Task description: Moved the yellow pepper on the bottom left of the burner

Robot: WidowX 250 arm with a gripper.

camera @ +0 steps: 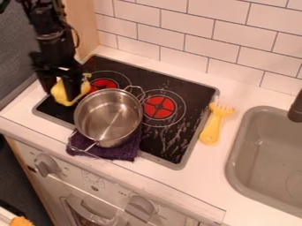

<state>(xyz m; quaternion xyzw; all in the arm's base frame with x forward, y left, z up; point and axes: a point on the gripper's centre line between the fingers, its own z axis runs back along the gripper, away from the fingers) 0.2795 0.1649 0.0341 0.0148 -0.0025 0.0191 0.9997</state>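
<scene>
The gripper (60, 95) seems closed around the pepper (62, 93). Just beside it is the pot (108, 116); beyond that, the cloth (121, 151). Placing seems in hand: settle the pepper, release, then rise clear of the pot.

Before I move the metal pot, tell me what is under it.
A dark purple cloth sticks out beneath the near side of the metal pot, over the black stovetop. The pot hides the rest, so how far the cloth reaches underneath cannot be seen.
</scene>
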